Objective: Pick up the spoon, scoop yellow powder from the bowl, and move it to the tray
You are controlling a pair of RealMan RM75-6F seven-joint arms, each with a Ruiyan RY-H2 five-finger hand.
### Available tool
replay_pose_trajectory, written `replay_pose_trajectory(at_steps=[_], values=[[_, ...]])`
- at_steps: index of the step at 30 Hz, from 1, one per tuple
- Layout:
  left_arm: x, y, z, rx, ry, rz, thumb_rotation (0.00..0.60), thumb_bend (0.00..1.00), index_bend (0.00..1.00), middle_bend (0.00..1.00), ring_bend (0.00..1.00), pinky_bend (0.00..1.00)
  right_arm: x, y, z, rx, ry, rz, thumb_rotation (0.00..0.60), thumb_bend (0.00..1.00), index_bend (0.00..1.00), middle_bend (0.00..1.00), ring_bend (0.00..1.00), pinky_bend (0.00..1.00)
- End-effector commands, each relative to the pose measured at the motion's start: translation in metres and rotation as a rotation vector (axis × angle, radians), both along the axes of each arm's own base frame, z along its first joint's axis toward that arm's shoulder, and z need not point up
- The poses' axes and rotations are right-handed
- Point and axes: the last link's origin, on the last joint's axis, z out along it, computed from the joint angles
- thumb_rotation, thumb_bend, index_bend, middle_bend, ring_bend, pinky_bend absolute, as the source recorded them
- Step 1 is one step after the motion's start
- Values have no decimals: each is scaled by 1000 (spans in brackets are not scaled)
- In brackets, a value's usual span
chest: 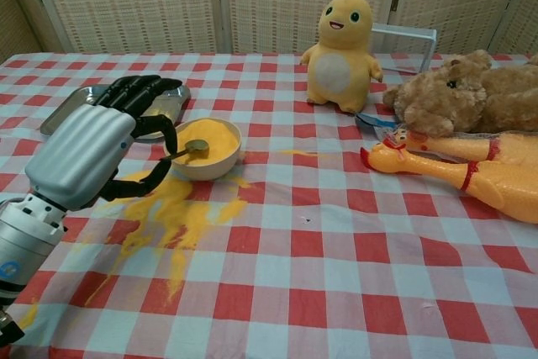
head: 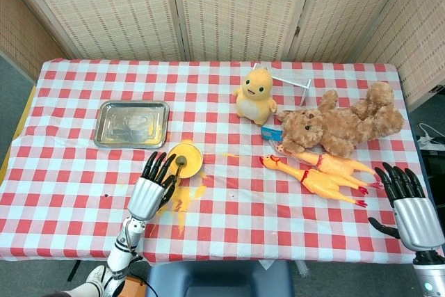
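Note:
My left hand (head: 149,189) (chest: 88,149) is at the left of the small white bowl (head: 192,160) (chest: 212,162) of yellow powder. It holds the handle of a metal spoon (head: 180,163) (chest: 195,147), whose head lies over the powder. The hand's upper fingers (chest: 134,90) are stretched out towards the steel tray (head: 132,124) (chest: 52,120), which lies beyond and left of the bowl and is partly hidden by the hand in the chest view. My right hand (head: 411,205) hovers at the table's front right corner, fingers apart and holding nothing.
Yellow powder is spilled (head: 182,198) (chest: 175,216) on the checked cloth in front of the bowl. A yellow plush toy (head: 255,93) (chest: 340,42), a teddy bear (head: 341,124) (chest: 471,94) and rubber chickens (head: 316,174) (chest: 454,171) fill the right half.

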Motion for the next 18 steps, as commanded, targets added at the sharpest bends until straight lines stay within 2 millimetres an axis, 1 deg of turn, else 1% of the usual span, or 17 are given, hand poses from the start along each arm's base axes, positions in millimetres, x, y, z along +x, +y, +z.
replay_pose_trajectory(at_steps=[1,8,18], values=[[0,0,0,2,1,2,600,445,532,78,0,44,0,0,0,-1,0,0,600,20,0,0,0,0],[-2,1,2,10,2,6,600,449,545,84,0,45,0,0,0,0,1,-1,600,20,0,0,0,0],[-3,2,4,15,-6,9,600,490,575,94,0,50,0,0,-1,5,1,-1,600,20,0,0,0,0]])
